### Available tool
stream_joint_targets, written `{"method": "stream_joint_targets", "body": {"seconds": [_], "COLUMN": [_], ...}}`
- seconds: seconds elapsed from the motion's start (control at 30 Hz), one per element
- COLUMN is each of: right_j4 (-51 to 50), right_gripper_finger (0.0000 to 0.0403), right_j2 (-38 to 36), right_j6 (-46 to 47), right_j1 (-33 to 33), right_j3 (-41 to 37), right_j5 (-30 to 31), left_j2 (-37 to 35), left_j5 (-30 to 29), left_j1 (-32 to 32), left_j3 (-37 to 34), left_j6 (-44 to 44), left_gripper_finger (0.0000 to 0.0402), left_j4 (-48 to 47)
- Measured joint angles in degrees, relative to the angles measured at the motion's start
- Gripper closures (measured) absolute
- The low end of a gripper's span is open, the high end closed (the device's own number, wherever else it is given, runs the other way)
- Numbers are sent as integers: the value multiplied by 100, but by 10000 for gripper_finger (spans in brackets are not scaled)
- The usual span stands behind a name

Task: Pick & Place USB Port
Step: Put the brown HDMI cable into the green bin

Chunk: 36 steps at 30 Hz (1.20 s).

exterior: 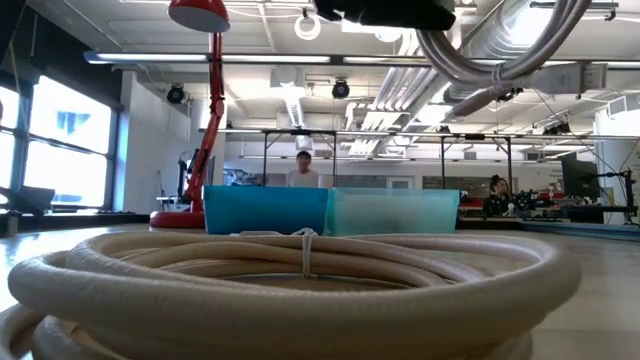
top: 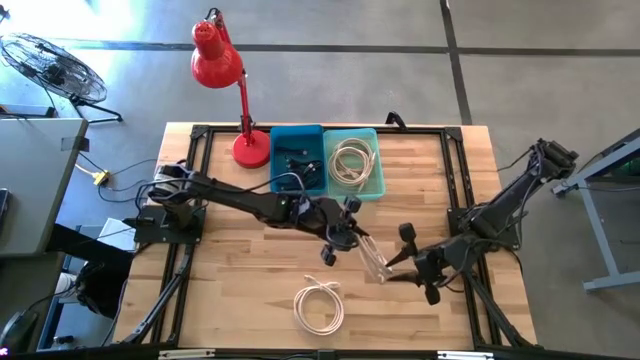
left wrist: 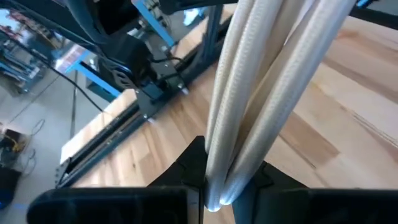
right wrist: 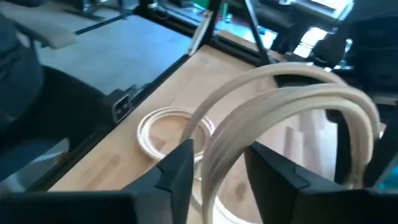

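A cream coiled cable (top: 370, 255) hangs in the air between both grippers, stretched into a long loop; the low view shows it high up (exterior: 480, 70). My left gripper (top: 345, 237) is shut on one end of it. My right gripper (top: 398, 264) is open at the loop's other end (right wrist: 280, 93), one finger on each side of the strands; I cannot tell whether they touch. A second coiled cable (top: 318, 306) lies flat on the table near the front edge and fills the low view (exterior: 300, 290). A third coil (top: 352, 160) lies in the teal bin (top: 376, 185). My left gripper pinches the bundled strands of the lifted cable near one end of the loop (left wrist: 217, 180) between its two fingers, several strands together. The strands run straight out from the fingers. The cable is lifted clear of the table.
A blue bin (top: 282, 140) with dark parts stands beside the teal bin at the far edge. A red desk lamp (top: 222, 60) stands at the far left. Black frame rails (top: 455, 190) run along the table's sides. People sit in the room behind (exterior: 302, 168).
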Motion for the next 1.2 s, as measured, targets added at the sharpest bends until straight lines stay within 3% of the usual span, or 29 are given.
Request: {"method": "stream_joint_targets", "body": {"seconds": [0.13, 0.23, 0.33, 0.53, 0.63, 0.77, 0.97, 1.2], "right_j4": [5, -13, -68, -352, -616, -981, -1320, -1346], "right_gripper_finger": [256, 256, 258, 257, 257, 258, 258, 257], "right_j2": [-2, -73, -228, -697, -905, -1042, -1062, -1062], "right_j6": [-83, -186, -180, 296, 478, 787, 997, 873], "right_j1": [119, 186, 243, 363, 363, 362, 352, 354], "right_j3": [0, 0, 0, 0, 0, -2, -2, -2], "right_j5": [-46, 391, 951, 1790, 1977, 2194, 2803, 2884], "left_j2": [-50, -175, -424, -835, -931, -931, -931, -845], "left_j5": [-254, -988, -2201, -5161, -5957, -5778, -5335, -3483], "left_j1": [-123, -228, -363, -619, -565, -296, 494, 1634], "left_j3": [2, 0, 1, 2, 2, 2, 2, 14], "left_j6": [8, 100, 150, -344, -841, -1026, -599, -255], "left_gripper_finger": [368, 368, 368, 368, 368, 368, 368, 368], "left_j4": [-350, -703, -1366, -3101, -3824, -3960, -3400, -2152]}}
